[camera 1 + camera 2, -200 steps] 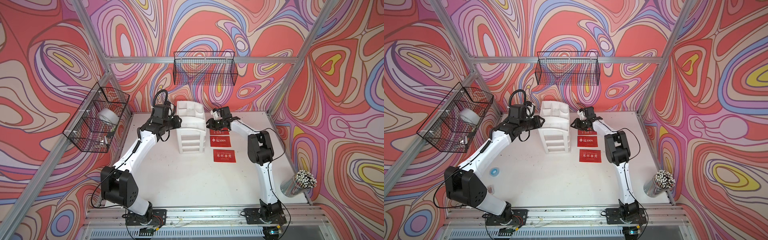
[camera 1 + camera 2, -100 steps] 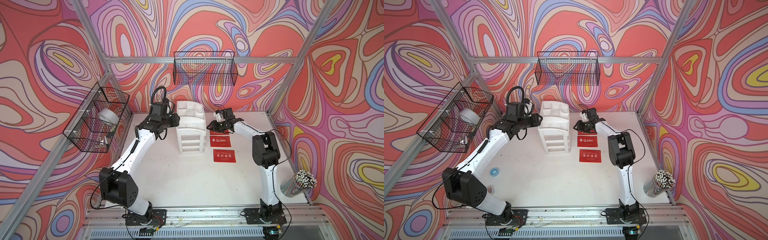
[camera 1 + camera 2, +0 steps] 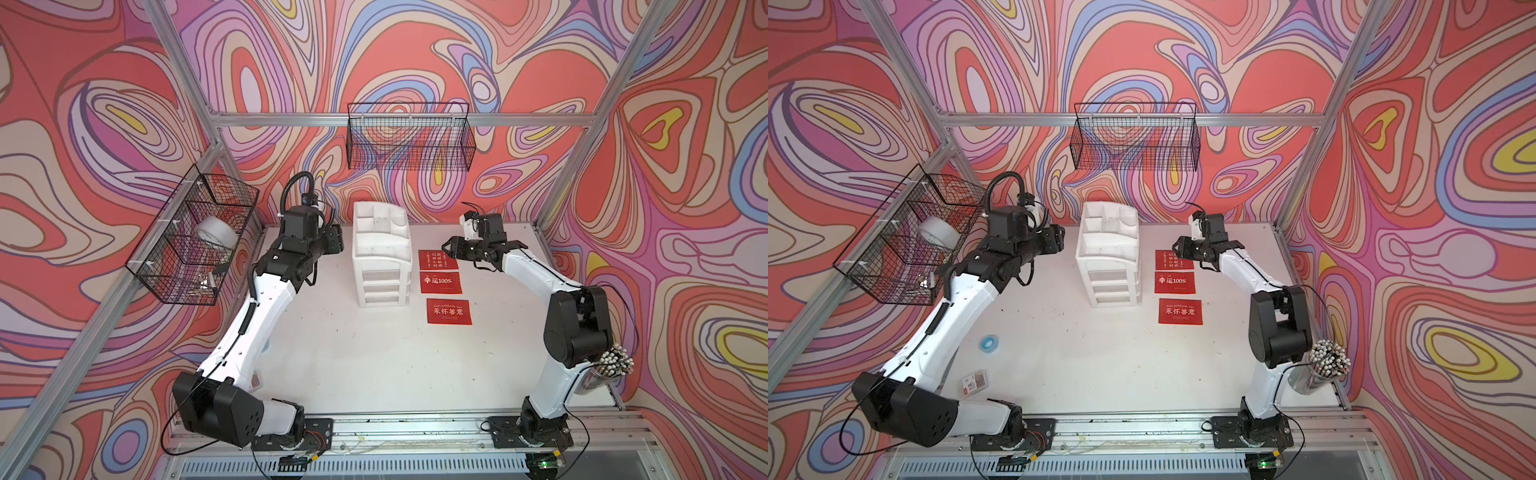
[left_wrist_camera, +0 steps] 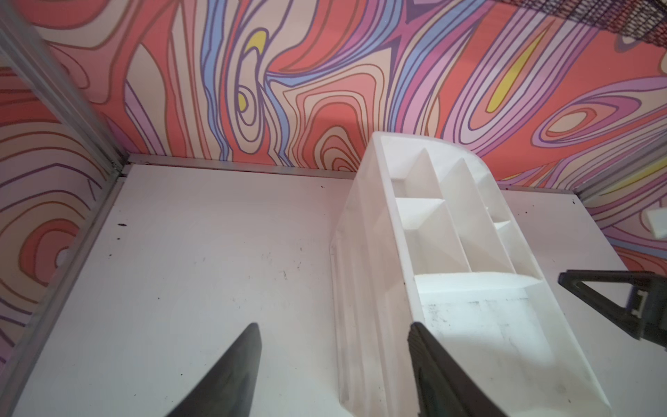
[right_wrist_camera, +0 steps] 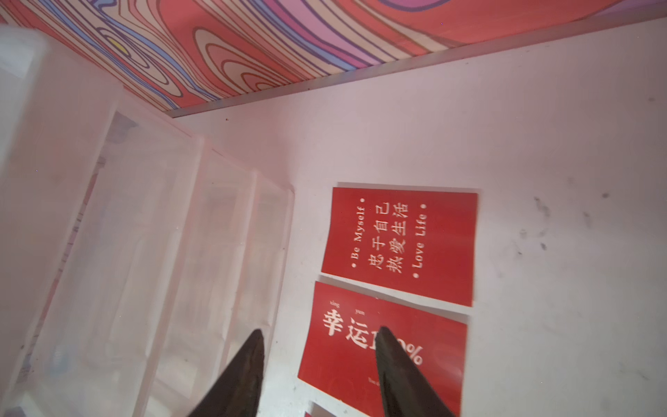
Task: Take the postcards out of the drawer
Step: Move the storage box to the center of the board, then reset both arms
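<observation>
The three postcards lie flat on the white surface [image 3: 374, 357], in a column just right of the white drawer unit [image 3: 381, 266], near the centre of both top views. All three are outside the unit, whose three drawer fronts look shut, so the task reads as still under way.

The upper postcard [image 5: 399, 245] is red with white print: "Be Myself" and "Love Life" flank two lines of Chinese, 忠于自己 and 热爱生活. The middle postcard [image 5: 382, 346], close below it with a thin strip of surface between them, reads 幸运100%, with small "xing yun" above the characters. The lower postcard [image 3: 449, 311] sits a little apart and shows four large white characters; the small lines above and below them are too small to read. A small red-and-white tag [image 3: 974, 380] at the lower left of the surface carries print that I cannot read.

The cards look thin, light and fairly stiff, with a slight sheen, so probably slick. Lying flat, they offer no face to pinch; a free short edge is the likely place to take hold.

The right gripper [image 5: 320, 330] hovers over the middle card, jaws apart and empty. The left gripper [image 4: 334, 326] is beside the unit's left wall, jaws wide, holding nothing.
</observation>
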`<move>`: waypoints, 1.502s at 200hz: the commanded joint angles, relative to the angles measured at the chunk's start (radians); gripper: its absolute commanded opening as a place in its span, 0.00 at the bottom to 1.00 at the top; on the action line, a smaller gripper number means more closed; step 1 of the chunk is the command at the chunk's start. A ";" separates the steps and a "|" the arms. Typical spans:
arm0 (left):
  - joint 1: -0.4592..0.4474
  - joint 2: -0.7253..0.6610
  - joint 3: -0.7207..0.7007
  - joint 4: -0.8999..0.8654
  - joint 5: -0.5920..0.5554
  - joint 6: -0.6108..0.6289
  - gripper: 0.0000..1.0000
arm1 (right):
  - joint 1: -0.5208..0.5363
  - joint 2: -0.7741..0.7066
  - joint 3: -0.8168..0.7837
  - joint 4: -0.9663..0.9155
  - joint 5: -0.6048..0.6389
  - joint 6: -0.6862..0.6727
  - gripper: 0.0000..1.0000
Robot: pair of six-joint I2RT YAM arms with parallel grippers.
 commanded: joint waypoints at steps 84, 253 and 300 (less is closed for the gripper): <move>0.062 -0.099 -0.076 0.031 -0.168 0.131 1.00 | -0.150 -0.478 -0.344 0.129 0.136 -0.042 0.98; 0.205 -0.121 -0.854 0.791 -0.284 0.105 1.00 | -0.192 -0.538 -0.693 0.526 0.381 -0.099 0.98; 0.208 -0.033 -0.974 1.011 -0.238 0.165 1.00 | -0.192 -0.486 -0.788 0.700 0.387 -0.127 0.98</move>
